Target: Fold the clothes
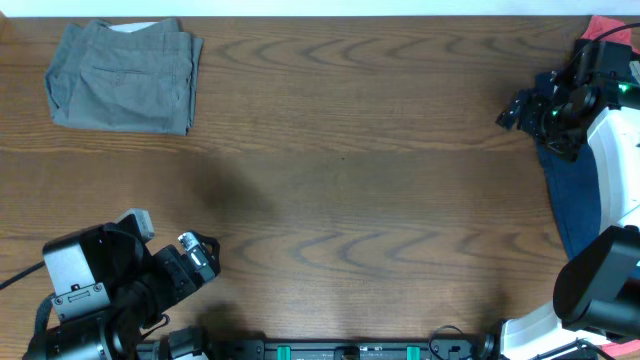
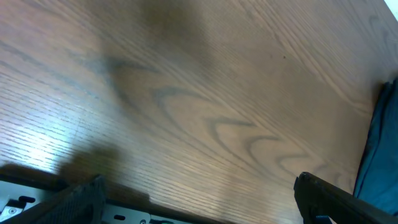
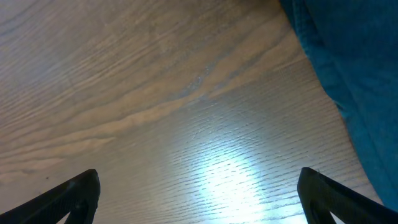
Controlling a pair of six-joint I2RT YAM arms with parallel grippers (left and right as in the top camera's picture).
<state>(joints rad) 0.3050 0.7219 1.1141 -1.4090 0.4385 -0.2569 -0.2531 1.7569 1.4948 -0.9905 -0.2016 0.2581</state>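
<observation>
A folded grey garment (image 1: 125, 77) lies at the table's far left corner. A dark blue garment (image 1: 575, 195) lies along the right edge, partly under the right arm; it also shows in the right wrist view (image 3: 354, 68) and the left wrist view (image 2: 380, 155). My right gripper (image 1: 520, 110) is open and empty over bare wood (image 3: 199, 199), just left of the blue garment's upper end. My left gripper (image 1: 205, 255) is open and empty (image 2: 199, 202) near the front left, over bare wood.
A red cloth (image 1: 612, 30) peeks out at the far right corner behind the right arm. The wooden table (image 1: 340, 190) spans the view. The arms' bases and a rail (image 1: 350, 350) sit along the front edge.
</observation>
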